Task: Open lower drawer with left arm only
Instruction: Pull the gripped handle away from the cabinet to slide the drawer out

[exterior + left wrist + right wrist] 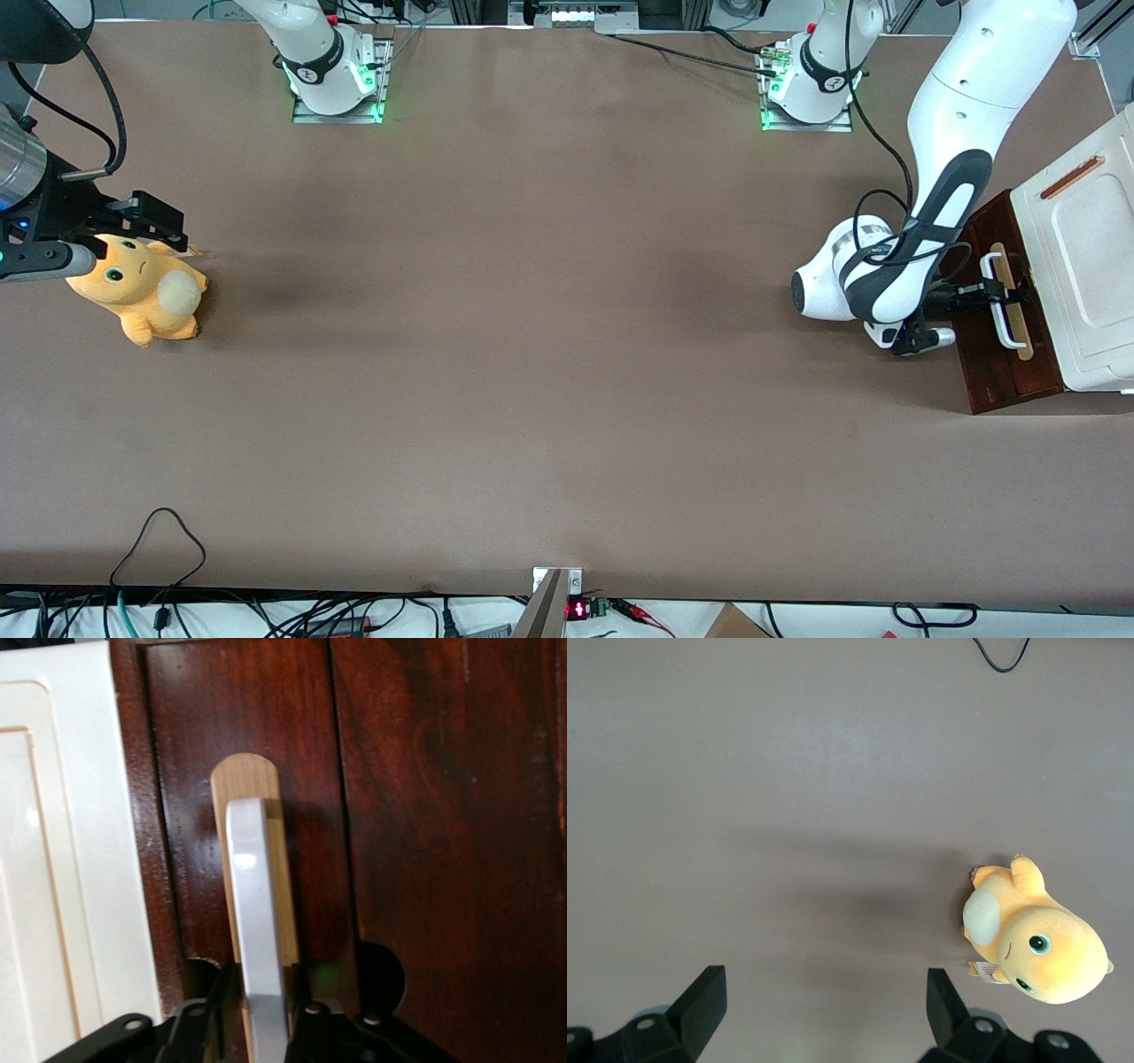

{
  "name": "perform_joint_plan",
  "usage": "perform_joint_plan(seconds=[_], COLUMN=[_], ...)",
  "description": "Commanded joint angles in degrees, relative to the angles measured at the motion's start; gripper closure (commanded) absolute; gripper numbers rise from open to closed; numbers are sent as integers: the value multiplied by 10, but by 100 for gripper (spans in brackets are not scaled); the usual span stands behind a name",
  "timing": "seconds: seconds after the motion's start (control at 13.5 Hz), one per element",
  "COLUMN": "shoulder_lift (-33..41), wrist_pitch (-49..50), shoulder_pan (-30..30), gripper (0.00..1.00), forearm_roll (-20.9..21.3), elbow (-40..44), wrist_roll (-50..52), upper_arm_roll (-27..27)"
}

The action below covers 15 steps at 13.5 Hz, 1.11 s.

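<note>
The lower drawer (992, 372) has a dark reddish-brown front, a tan strip (1010, 266) and a white bar handle (1008, 330). It sits in a cabinet with a white top (1090, 266) at the working arm's end of the table. The left arm (948, 159) reaches down in front of the drawer. My gripper (1004, 291) is at the handle. In the left wrist view the gripper (261, 997) has one black finger on each side of the white handle (255, 904), closed against the bar. The drawer front (425, 833) takes up part of that view.
An orange plush toy (142, 288) lies toward the parked arm's end of the table, and it shows in the right wrist view (1036, 943). Cables (159, 540) run along the table's near edge. Brown table surface (549, 337) spans between the toy and the cabinet.
</note>
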State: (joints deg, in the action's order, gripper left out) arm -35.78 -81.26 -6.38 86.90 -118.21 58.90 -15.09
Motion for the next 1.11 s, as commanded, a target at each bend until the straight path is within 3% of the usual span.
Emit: perform_joint_plan(seconds=[0.0, 0.59, 1.04], shoulder_lift=[-8, -7, -7], wrist_pitch=[3, 3, 8], shoulder_pan=[-7, -5, 21], gripper=[87, 99, 100], forearm_roll=[18, 19, 13], elbow=[10, 10, 12], wrist_roll=[2, 1, 3], upper_arm_roll=[-1, -5, -59])
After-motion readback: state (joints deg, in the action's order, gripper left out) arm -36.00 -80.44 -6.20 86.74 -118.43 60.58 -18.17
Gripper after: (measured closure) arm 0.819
